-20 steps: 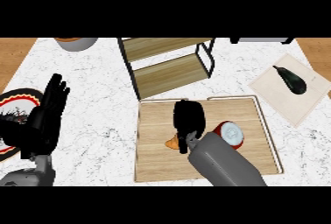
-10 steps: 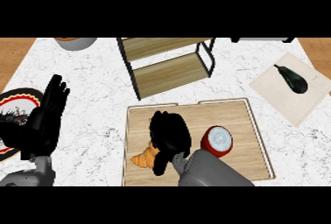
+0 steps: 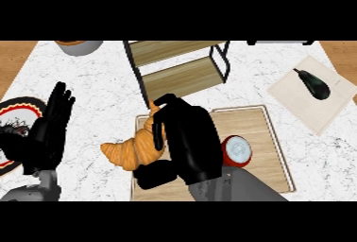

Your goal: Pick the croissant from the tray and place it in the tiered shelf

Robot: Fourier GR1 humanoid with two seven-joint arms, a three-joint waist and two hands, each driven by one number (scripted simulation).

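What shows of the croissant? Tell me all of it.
The croissant is a golden-orange crescent with a ridged, flaky-looking crust. It lies slantwise, one narrow tip pointing up toward the tiered shelf, the thicker part lower left. The right robot hand curls round its right side, hiding part of it. It hangs past the left edge of the tray, over the counter.

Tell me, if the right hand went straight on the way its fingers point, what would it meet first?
Probably the tiered shelf: the right hand, curled round the croissant, points up the picture at the shelf's lower board. The steep view hides heights, so it might pass over it instead.
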